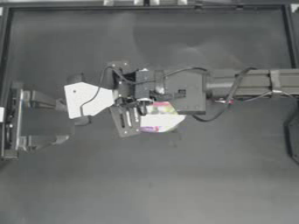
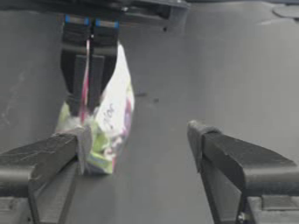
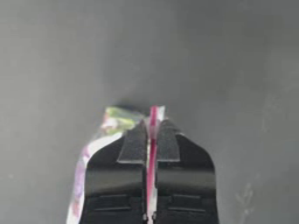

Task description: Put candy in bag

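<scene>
The bag (image 1: 161,118) is a small clear pouch with multicoloured contents, and it hangs near the middle of the table. My right gripper (image 1: 143,105) reaches in from the right and is shut on the bag's pink-red seal strip (image 3: 153,114). In the left wrist view the bag (image 2: 114,118) dangles from the right gripper (image 2: 86,107), and its lower corner is close to one finger of my left gripper (image 2: 137,138). The left gripper (image 1: 130,119) stands open just left of the bag with nothing between its fingers. The candy is not in view on its own.
The dark table (image 1: 175,183) spreads around both arms, with its raised edge (image 1: 146,6) along the back. The right arm's white wrist cover (image 1: 88,99) sits just left of its gripper. The right arm (image 1: 251,83) stretches across from the right.
</scene>
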